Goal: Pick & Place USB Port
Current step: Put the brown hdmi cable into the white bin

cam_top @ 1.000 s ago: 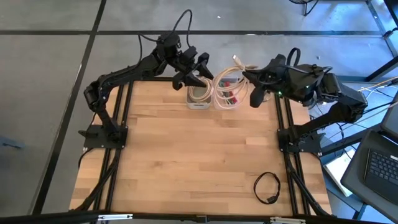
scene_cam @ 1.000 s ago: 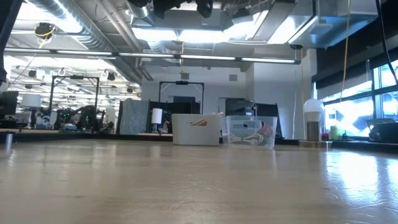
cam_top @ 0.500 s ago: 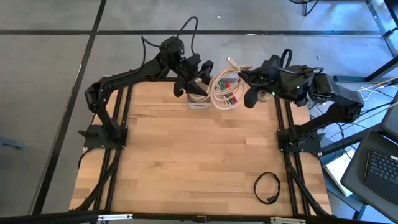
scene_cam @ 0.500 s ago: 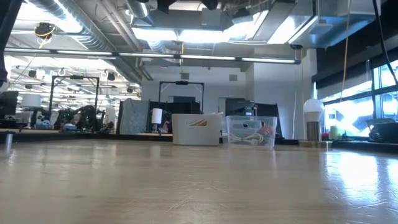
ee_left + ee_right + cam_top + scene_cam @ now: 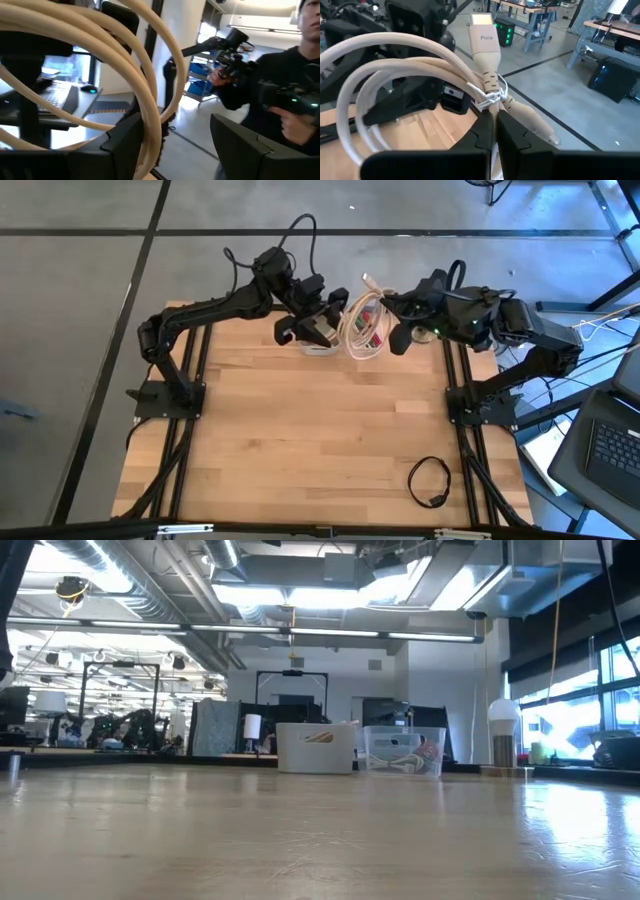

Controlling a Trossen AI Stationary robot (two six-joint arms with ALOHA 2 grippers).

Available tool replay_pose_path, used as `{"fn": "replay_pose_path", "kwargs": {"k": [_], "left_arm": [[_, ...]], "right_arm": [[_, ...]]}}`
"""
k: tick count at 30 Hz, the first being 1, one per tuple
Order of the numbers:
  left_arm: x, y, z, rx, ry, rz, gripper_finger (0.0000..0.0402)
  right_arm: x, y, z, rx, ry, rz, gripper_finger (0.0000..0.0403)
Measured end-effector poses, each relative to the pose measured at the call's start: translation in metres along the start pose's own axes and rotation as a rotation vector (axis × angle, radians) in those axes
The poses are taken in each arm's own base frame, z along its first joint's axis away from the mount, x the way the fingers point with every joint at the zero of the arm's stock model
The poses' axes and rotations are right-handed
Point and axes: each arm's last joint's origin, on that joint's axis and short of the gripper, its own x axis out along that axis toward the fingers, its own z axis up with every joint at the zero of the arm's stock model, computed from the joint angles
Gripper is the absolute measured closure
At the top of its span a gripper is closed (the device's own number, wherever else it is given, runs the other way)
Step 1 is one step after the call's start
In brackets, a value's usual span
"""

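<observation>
A cream USB cable [image 5: 358, 320], coiled and tied, hangs in the air over the table's far edge, with my right gripper [image 5: 388, 304] shut on it. Its plug [image 5: 482, 27] sticks up past the tie. My left gripper [image 5: 318, 318] stands open right beside the coil, above the white box [image 5: 320, 346]. In the left wrist view the loops [image 5: 145, 75] cross in front of one finger [image 5: 122, 147]. Under the coil stands a clear box [image 5: 403, 751] holding more cables. My right gripper pinches the bundle between its two fingers at the tied spot [image 5: 492, 95], just below the plug. The fingers come about level from the table's right side. The coil is lifted clear, its loops [image 5: 380, 60] spreading away from the fingers. Whether my left gripper touches the loops, I cannot tell.
A black cable [image 5: 430, 480] lies coiled near the table's front right corner. The wooden table top [image 5: 320, 440] stretches bare between the boxes and the front edge. My right arm [image 5: 285, 95] shows dark beyond the left fingers.
My left gripper has swung toward the coil, a little toward the table's near edge, and turned as it went; it has stayed open. The coil and my right gripper have kept nearly still.
</observation>
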Motion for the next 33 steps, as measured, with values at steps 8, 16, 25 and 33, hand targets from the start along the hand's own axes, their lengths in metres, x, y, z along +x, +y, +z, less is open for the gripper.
{"fn": "replay_pose_path", "kwargs": {"k": [8,16,25,33], "left_arm": [[0.0007,0.0018,0.0006,0.006,-0.031,0.067,0.0178],[0.0038,0.0002,-0.0002,0.118,-0.022,0.051,0.0275],[0.0013,0.0002,-0.0004,0.137,-0.003,0.009,0.0390],[0.0016,-0.0003,-0.0007,0.141,0.002,-0.005,0.0391]], "right_arm": [[0.0064,0.0044,-0.0011,-0.007,0.006,-0.010,0.0396],[0.0069,0.0039,-0.0002,-0.001,0.000,-0.008,0.0396],[0.0072,0.0045,-0.0001,0.000,0.001,0.003,0.0396],[0.0067,0.0038,0.0006,-0.022,-0.007,-0.008,0.0296]]}}
